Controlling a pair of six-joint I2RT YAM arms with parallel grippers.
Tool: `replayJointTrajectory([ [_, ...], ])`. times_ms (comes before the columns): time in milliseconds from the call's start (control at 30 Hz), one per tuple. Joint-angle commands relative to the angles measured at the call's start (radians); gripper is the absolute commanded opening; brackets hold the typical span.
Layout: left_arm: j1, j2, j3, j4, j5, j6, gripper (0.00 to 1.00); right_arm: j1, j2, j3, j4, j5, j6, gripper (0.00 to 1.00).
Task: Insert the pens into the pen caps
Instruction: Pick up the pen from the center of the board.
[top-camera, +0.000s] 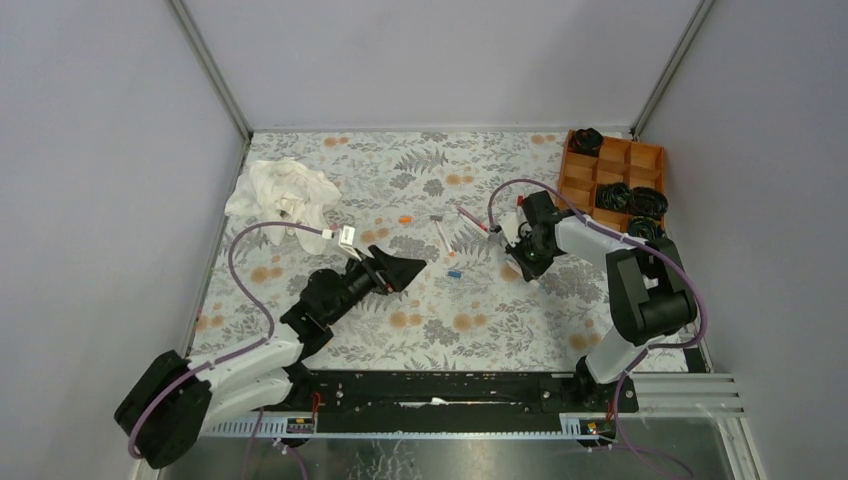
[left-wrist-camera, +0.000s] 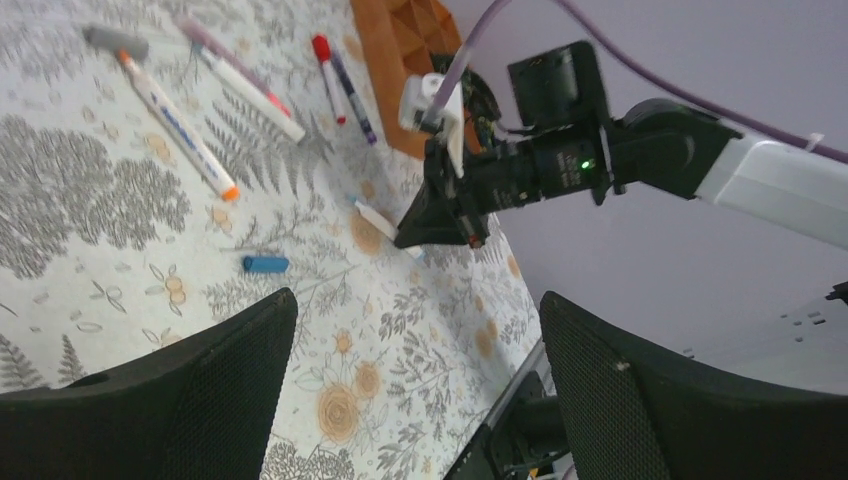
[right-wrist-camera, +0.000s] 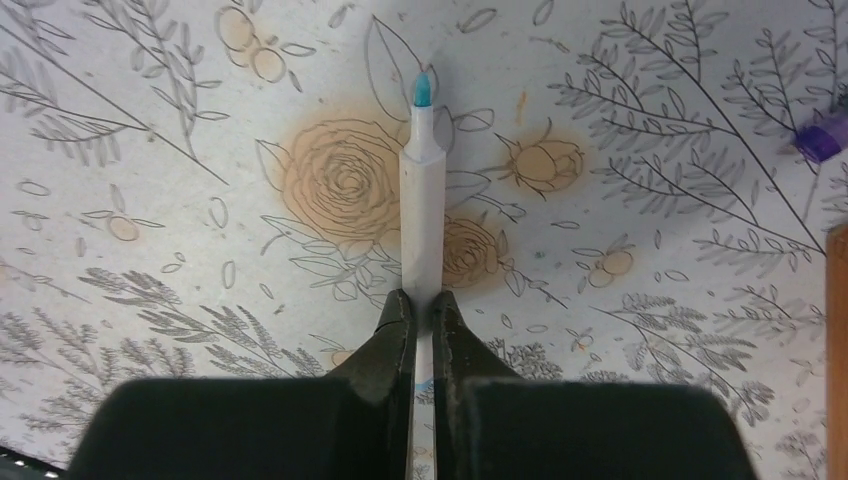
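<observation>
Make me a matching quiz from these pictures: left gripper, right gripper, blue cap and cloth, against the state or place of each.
1. left gripper
2. right gripper
3. blue cap
4. cloth

A. shut on a pen
B. crumpled, far left
C. open, empty
D. lying alone in the middle of the table

Pairs: 1-C, 2-A, 3-D, 4-B

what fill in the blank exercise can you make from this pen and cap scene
The right hand grips a pen whose barrel is ____.
The left hand is open and holds ____.
The cap lying nearest the left hand is coloured ____.
Missing words: white; nothing; blue.
</observation>
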Motion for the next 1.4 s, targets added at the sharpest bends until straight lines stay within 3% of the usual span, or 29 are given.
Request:
replayJointTrajectory([
  [0, -0.001, 0.181, -0.044, 0.299, 0.081, -0.191, 0.93, -0.033, -0.008, -0.027, -0.016, -0.162, 0.029, 0.00],
  [167, -0.033, 0.434, -0.008, 0.512, 0.092, -0.314, 0.91, -0.069, -0.080, -0.019, -0.019, -0.321, 0.039, 0.00],
  [367, -0.094, 0.616, 0.130, 0.483, 0.025, -0.316, 0.92, -0.089, -0.105, 0.013, -0.022, -0.446, 0.064, 0.00],
  [700, -0.123, 0.981, 0.302, 0.661, 0.036, -0.400, 0.83, -0.117, -0.113, 0.094, -0.086, -0.690, 0.100, 0.00],
  [1067, -0.130, 1.053, 0.381, 0.698, 0.036, -0.391, 0.83, -0.116, -0.079, 0.110, -0.114, -0.808, 0.108, 0.00],
  [1200, -0.131, 1.085, 0.404, 0.699, 0.036, -0.411, 0.75, -0.116, -0.088, 0.113, -0.122, -0.848, 0.103, 0.00],
  [1367, -0.131, 1.137, 0.448, 0.747, 0.052, -0.446, 0.55, -0.116, -0.083, 0.106, -0.141, -0.878, 0.089, 0.00],
])
